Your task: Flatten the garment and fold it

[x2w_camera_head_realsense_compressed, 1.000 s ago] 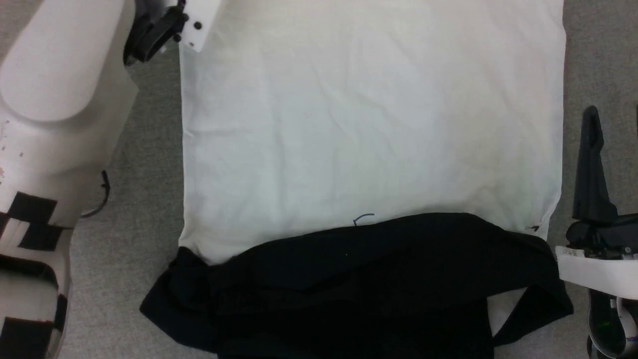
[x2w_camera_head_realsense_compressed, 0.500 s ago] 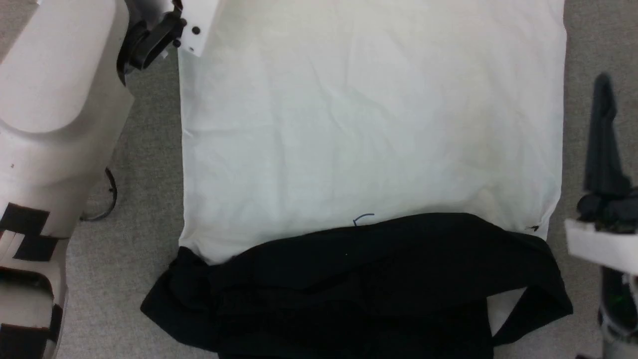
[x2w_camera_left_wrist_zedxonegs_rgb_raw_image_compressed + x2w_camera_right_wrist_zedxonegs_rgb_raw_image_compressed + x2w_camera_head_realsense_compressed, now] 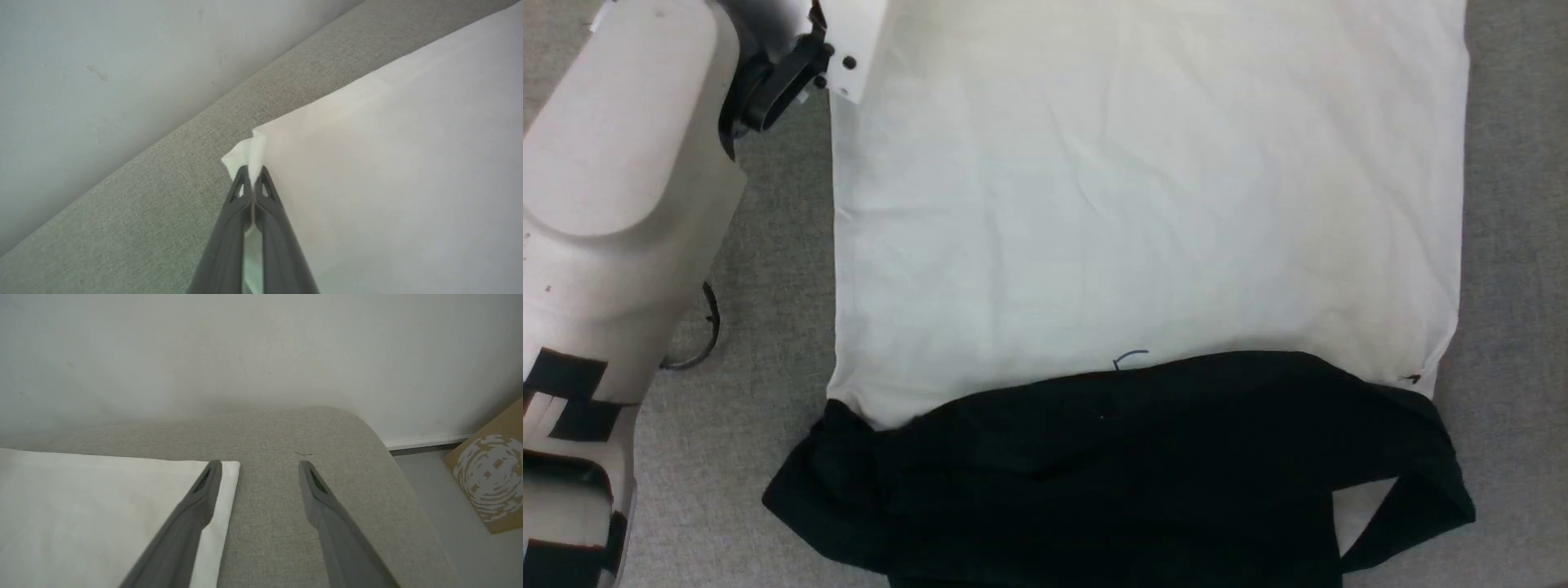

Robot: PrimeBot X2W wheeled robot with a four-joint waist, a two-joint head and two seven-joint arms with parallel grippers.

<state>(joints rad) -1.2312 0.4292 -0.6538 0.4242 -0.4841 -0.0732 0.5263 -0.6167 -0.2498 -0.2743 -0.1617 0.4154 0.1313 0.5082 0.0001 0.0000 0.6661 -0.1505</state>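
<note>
Since the grey upholstered bench (image 3: 760, 327) carries everything, start there: it runs on ahead of both pairs of fingers to a pale wall (image 3: 245, 355). On it lies the garment (image 3: 1143, 204), white body spread nearly flat, hem end out by the fingertips, long axis running from the fingers back toward the robot. Its black sleeves and shoulders (image 3: 1135, 465) sit bunched at the near end, well behind both fingertips, not flattened yet. The pale left forearm (image 3: 621, 163) reaches along the garment's left edge. The left gripper (image 3: 253, 183) has its fingers pressed together on the left hem corner (image 3: 245, 153), a small pinch of white cloth poking out past the tips. The right gripper (image 3: 259, 465) has its fingers spread wide and holds nothing; the right hem corner (image 3: 233, 467) lies just inside its inner finger, the outer finger over bare bench. Judgement: right arm is nearest that free corner, so next it likely needs to drop and close there, matching the left grip. Risk: pinching only the top layer.
</note>
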